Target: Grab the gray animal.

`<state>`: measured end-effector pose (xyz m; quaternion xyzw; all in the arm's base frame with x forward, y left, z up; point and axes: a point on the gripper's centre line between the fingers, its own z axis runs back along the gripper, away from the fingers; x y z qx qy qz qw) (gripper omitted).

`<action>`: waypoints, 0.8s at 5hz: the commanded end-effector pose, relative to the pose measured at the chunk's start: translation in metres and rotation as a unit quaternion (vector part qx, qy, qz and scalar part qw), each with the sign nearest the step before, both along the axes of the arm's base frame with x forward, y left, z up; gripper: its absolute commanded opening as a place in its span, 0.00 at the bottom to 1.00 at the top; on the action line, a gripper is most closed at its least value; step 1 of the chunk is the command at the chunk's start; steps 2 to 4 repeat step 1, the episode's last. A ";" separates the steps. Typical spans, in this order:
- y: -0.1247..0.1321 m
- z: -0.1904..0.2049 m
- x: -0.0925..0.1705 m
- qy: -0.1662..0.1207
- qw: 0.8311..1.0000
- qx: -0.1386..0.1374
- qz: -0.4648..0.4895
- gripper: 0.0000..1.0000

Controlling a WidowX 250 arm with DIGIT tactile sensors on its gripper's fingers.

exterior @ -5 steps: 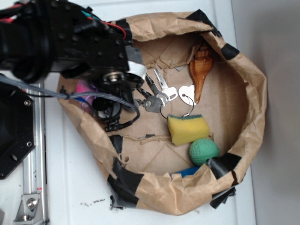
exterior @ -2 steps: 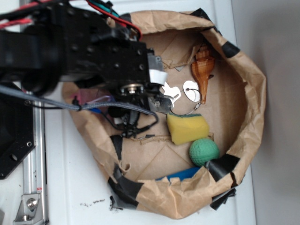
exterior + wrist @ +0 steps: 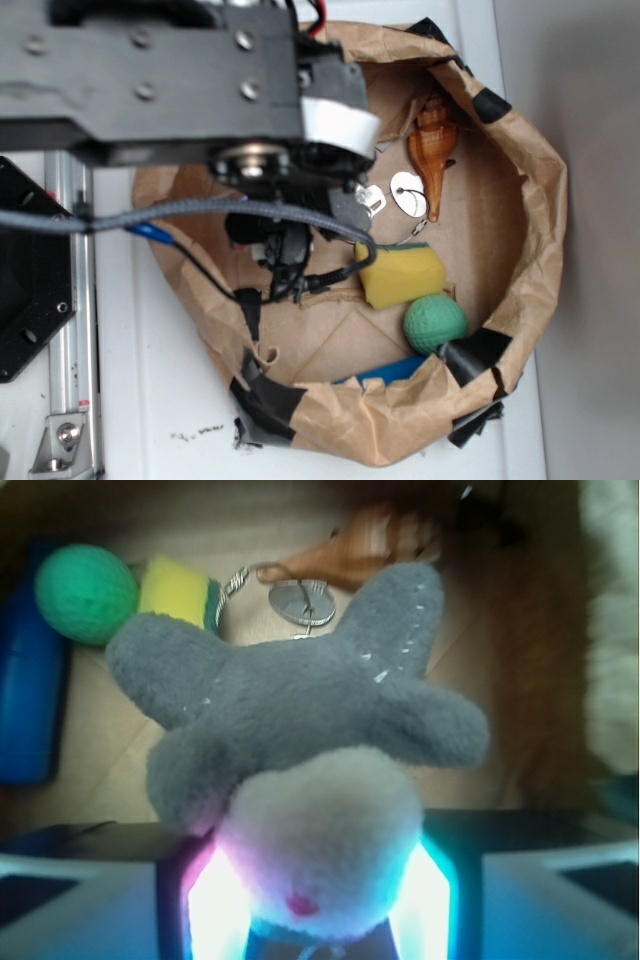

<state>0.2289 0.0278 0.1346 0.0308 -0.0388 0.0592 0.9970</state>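
In the exterior view, a paper bin [image 3: 530, 200] on the desk [image 3: 150, 400] holds a sponge [image 3: 402, 275], a ball [image 3: 435, 322] just right and nearer, and a shell [image 3: 433, 150] farther back.

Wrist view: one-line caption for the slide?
Gray plush animal gripped head-first in the pincer, above the cardboard bin.

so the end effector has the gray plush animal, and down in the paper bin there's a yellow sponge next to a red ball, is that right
One thing is off: the ball beside the yellow sponge is green, not red, as both the exterior and wrist views show. The rest holds: the end effector grips the gray plush animal, above the paper bin.
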 end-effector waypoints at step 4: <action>-0.004 0.012 0.009 -0.068 0.997 0.023 0.007 0.00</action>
